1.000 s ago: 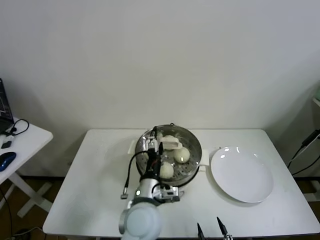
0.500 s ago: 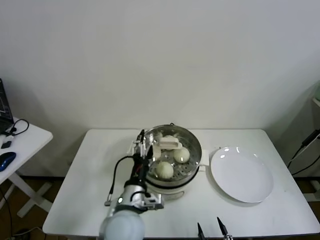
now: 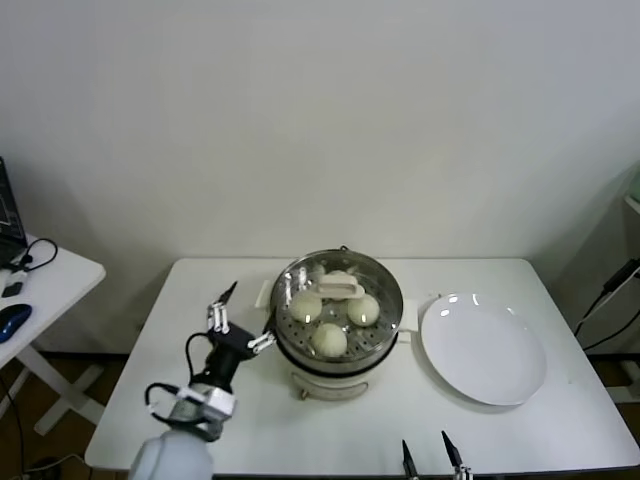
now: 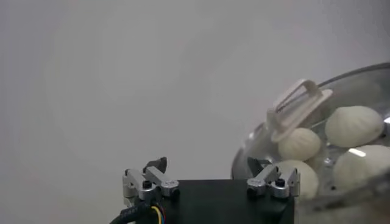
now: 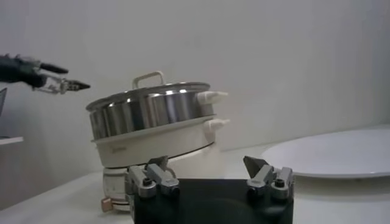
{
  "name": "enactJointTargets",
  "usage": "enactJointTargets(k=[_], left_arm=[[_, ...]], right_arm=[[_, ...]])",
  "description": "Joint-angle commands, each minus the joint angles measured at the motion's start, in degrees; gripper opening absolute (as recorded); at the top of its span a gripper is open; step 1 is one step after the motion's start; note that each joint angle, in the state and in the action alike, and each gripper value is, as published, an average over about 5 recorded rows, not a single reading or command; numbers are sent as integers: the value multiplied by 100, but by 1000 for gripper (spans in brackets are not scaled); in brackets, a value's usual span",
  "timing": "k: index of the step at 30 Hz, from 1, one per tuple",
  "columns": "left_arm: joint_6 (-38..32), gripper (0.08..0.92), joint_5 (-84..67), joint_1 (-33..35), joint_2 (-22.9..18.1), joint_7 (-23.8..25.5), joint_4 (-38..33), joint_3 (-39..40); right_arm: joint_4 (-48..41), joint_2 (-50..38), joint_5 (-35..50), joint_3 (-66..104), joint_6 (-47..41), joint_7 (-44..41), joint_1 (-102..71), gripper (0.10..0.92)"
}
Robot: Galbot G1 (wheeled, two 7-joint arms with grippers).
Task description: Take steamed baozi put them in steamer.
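The steamer (image 3: 385, 335) stands mid-table with four creamy-white baozi in its basket: one on the left (image 3: 305, 305), one on the right (image 3: 363, 308), one in front (image 3: 330, 341) and one at the back (image 3: 340, 279) partly under a white handle piece. My left gripper (image 3: 244, 317) is open and empty, just left of the steamer's rim. In the left wrist view it (image 4: 206, 165) faces the baozi (image 4: 353, 125) from outside the steamer (image 4: 359, 72). My right gripper (image 3: 432, 458) is open and empty at the table's front edge; in the right wrist view it (image 5: 207, 163) faces the steamer (image 5: 152, 115).
A flat white plate (image 3: 483, 348) lies bare to the right of the steamer and shows in the right wrist view (image 5: 335, 152). The white table (image 3: 520, 430) ends close to my right gripper. A side table with a blue mouse (image 3: 12, 320) stands far left.
My left gripper has drawn back from over the steamer to its left and lower. A baozi now shows under the clear lid in the basket's left part where the gripper was.
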Motion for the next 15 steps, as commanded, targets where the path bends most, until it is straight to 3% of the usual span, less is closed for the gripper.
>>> enactJointTargets(k=[1,15], left_arm=[[-1605,823,-4098,643,49,195,1437,-1652],[-1926,823,-4348,765,-93,270,1949,-1771]], right_arm=[[37,8,-17,49,-35,159,-12,823],[178,-22,-17,103,-142,154,-105,823]])
